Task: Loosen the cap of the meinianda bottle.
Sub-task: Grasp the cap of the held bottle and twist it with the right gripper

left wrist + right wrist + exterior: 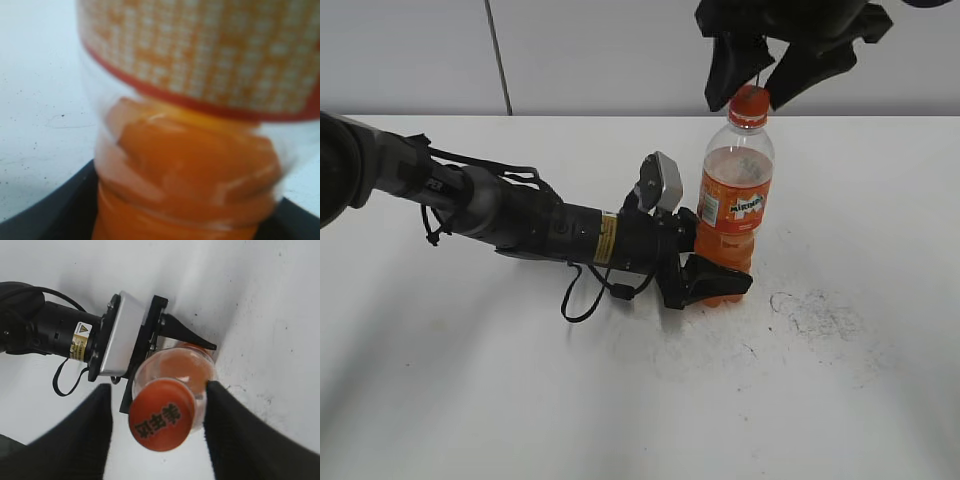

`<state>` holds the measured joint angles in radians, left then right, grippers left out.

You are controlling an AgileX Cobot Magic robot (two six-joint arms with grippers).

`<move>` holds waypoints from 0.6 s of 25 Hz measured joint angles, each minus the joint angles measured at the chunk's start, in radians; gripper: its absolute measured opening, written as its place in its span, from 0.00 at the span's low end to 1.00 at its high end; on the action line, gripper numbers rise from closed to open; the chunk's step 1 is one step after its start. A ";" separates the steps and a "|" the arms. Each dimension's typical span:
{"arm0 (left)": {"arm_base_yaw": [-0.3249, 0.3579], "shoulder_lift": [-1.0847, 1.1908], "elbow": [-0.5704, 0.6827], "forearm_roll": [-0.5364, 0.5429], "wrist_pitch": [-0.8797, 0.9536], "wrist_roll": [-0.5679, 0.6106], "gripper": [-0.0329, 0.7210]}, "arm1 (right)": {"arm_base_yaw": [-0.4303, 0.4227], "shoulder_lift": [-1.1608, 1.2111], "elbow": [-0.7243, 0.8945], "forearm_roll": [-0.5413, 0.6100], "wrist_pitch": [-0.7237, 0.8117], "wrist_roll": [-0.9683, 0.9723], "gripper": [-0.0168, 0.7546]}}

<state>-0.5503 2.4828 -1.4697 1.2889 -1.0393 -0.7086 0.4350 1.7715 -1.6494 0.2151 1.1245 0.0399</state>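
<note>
The meinianda bottle stands upright on the white table, orange drink inside, Mirinda label facing front. Its orange cap is on the neck. My left gripper is shut on the bottle's lower body; the left wrist view shows the bottle filling the frame between the dark fingers. My right gripper hangs open just above the cap, a finger on each side, not touching. In the right wrist view the cap with dark print sits between the open fingers.
The left arm lies low across the table from the left, with a loose black cable. Grey scuff marks mark the table right of the bottle. A white wall stands behind.
</note>
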 joint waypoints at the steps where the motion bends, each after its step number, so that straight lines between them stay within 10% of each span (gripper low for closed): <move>1: 0.000 0.000 0.000 0.000 0.000 0.000 0.77 | 0.000 0.000 0.001 -0.004 0.011 0.038 0.55; 3: 0.000 0.000 0.000 -0.001 0.000 -0.001 0.77 | 0.000 0.000 0.001 -0.014 0.024 0.050 0.38; 7: 0.000 0.000 0.000 -0.001 0.000 -0.002 0.77 | 0.000 0.000 0.001 -0.020 0.028 -0.053 0.37; 15: 0.001 0.000 0.000 0.006 -0.002 0.007 0.77 | 0.000 0.000 0.000 0.017 0.033 -0.932 0.37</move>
<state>-0.5494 2.4828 -1.4697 1.2949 -1.0414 -0.7012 0.4350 1.7715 -1.6492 0.2317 1.1572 -0.8926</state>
